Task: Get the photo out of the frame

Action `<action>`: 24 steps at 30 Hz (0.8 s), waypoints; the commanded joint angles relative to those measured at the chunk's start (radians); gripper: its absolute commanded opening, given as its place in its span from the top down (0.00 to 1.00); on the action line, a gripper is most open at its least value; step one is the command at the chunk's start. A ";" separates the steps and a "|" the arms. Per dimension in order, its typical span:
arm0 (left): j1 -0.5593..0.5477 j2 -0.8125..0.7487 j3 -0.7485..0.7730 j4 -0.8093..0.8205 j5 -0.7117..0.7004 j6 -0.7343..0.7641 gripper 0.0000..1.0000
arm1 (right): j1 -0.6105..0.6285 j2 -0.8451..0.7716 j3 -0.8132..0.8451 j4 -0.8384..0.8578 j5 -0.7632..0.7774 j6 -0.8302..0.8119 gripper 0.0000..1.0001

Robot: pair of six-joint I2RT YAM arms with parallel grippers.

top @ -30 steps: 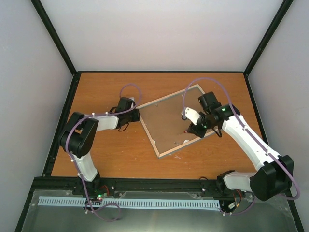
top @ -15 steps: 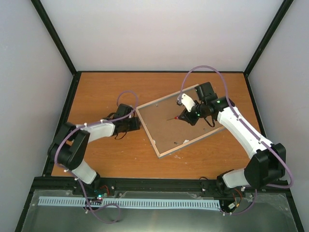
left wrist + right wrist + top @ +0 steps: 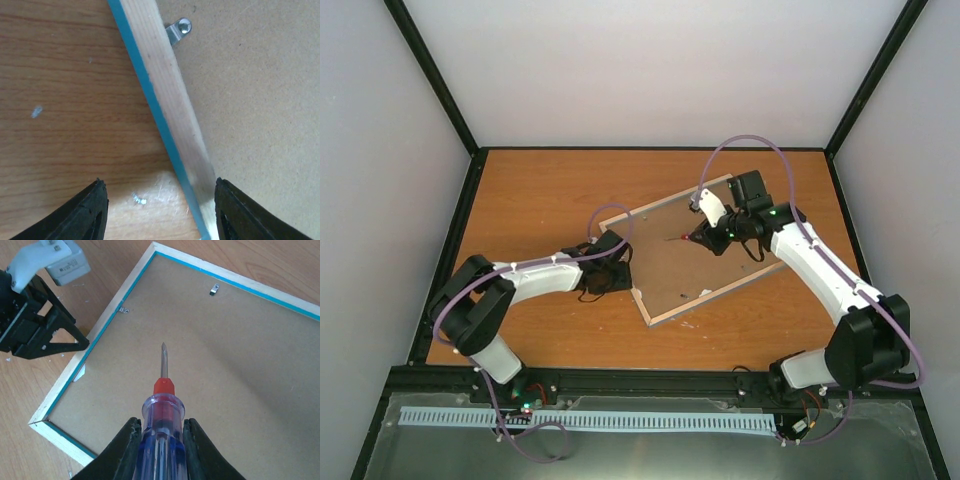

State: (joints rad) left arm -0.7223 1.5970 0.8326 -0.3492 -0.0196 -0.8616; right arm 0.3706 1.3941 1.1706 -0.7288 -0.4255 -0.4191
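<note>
Jaws: the left gripper (image 3: 160,189) stands released, its black fingers (image 3: 92,210) spread either side of the frame's (image 3: 165,85) left rail and grasping nothing. The right gripper (image 3: 161,429) is clenched on a screwdriver (image 3: 161,412).

Materials:
- The frame is a thin rectangle lying face down and skewed on the table (image 3: 540,200). Its back rim is pale bare wood and its outer edge is turquoise.
- A flat, matt sheet of brown fibreboard, the backing board (image 3: 210,370), fills the frame.
- Small bent metal tabs (image 3: 177,31) sit along the inner edge of the rim.
- The screwdriver has a clear handle with blue and red inside, a red collar and a slim steel shaft. The shaft points at the board near its middle. Whether the tip touches cannot be told.
- The table is orange-brown wood grain, flecked with a few white specks (image 3: 36,111).

Contents: only the backing board shows within the frame. The photo is not visible.
</note>
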 commanded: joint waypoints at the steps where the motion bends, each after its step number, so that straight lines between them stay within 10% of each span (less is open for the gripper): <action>1: -0.019 0.056 0.076 -0.036 -0.018 -0.056 0.41 | -0.007 0.005 -0.005 0.062 -0.027 0.029 0.97; 24: -0.018 -0.046 -0.155 0.044 -0.006 0.098 0.84 | 0.041 0.186 0.090 0.067 -0.091 0.022 0.97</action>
State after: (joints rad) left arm -0.7444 1.5890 0.7666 -0.2718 -0.0513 -0.8616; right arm 0.3782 1.5257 1.1816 -0.6750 -0.4721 -0.3954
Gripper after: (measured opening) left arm 0.219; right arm 0.191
